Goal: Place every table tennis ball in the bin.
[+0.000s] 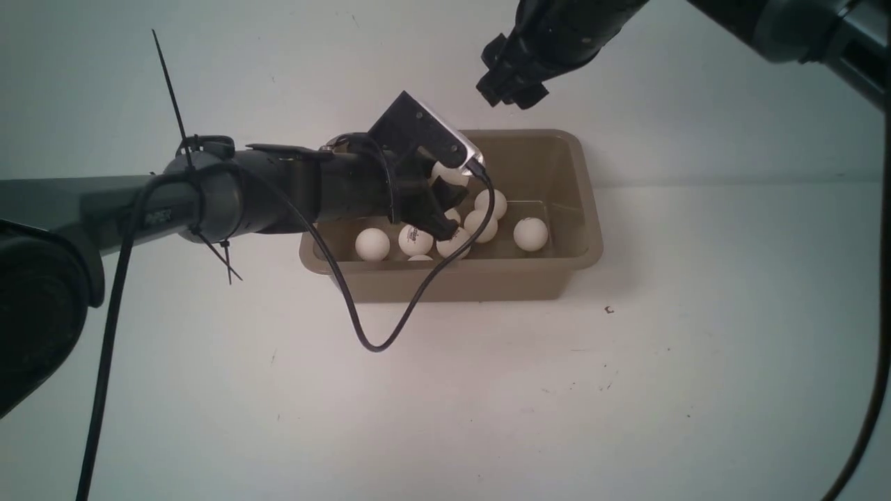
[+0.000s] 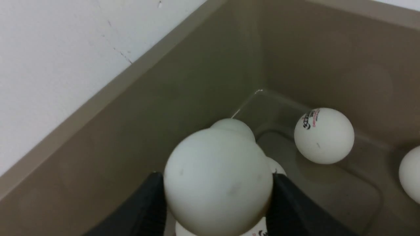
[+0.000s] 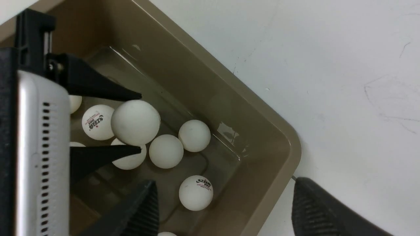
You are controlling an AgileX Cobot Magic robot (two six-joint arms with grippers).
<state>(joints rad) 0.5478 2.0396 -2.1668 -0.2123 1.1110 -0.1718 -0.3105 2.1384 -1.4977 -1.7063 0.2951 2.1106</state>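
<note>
The taupe-brown bin (image 1: 588, 209) stands on the white table and holds several white table tennis balls, such as one at its right (image 1: 530, 233) and one at its left (image 1: 372, 243). My left gripper (image 1: 452, 184) is inside the bin's opening, shut on a plain white ball (image 2: 218, 180) and holding it above the loose ones; the held ball also shows in the right wrist view (image 3: 135, 122). My right gripper (image 1: 511, 87) is open and empty, hovering above the bin's far rim (image 3: 229, 85). A logo ball (image 3: 196, 192) lies below it.
The left arm's black cable (image 1: 376, 344) hangs in a loop over the bin's near wall onto the table. A small dark speck (image 1: 609, 309) lies on the table right of the bin. No loose ball shows on the table outside the bin.
</note>
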